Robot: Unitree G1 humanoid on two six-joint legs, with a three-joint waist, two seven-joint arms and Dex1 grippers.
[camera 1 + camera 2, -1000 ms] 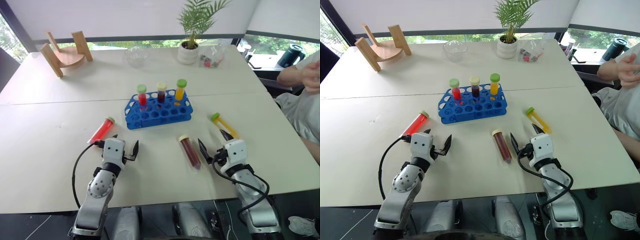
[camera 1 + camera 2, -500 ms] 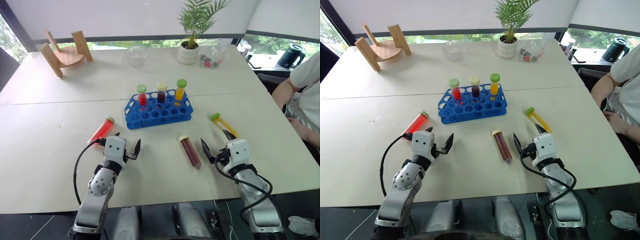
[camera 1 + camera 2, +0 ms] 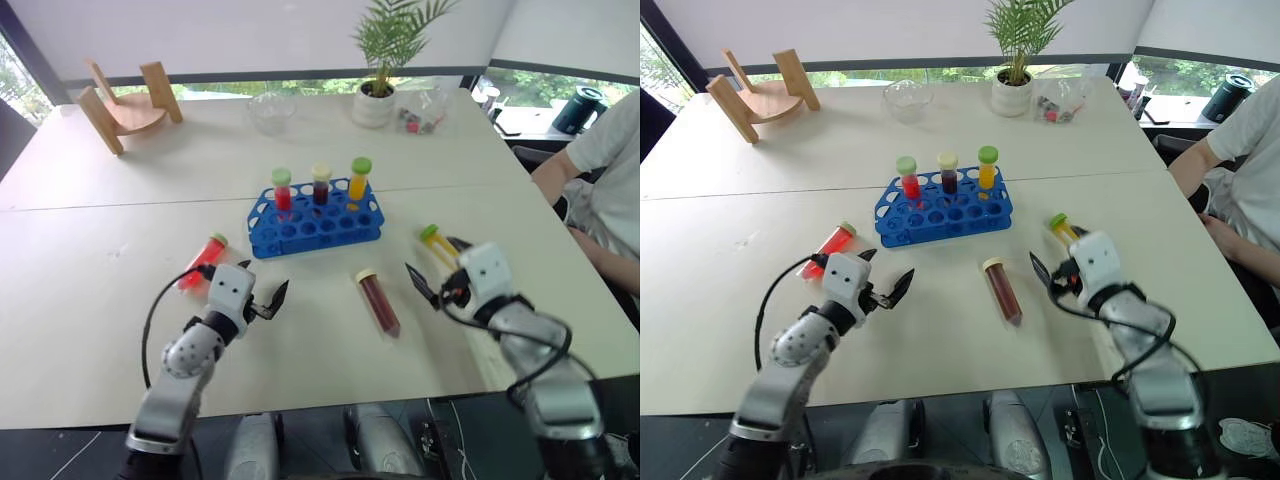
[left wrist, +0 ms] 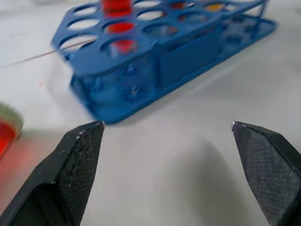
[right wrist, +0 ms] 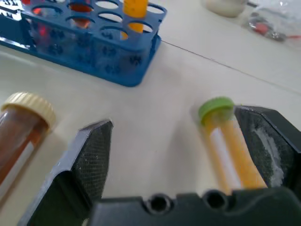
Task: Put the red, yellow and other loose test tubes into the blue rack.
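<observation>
beside blue rack, red tube by open left tool, right tool open, empty

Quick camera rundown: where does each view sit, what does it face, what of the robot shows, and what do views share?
Left and right eye views: on the head, looking forward and down over the table; both arms show, left gripper and right gripper open.
Left wrist view: low, facing the blue rack; own black fingers show.
Right wrist view: low, facing the yellow test tube and dark red test tube; own fingers show.
Shared: all see the rack; the left wrist also catches the red test tube.
</observation>
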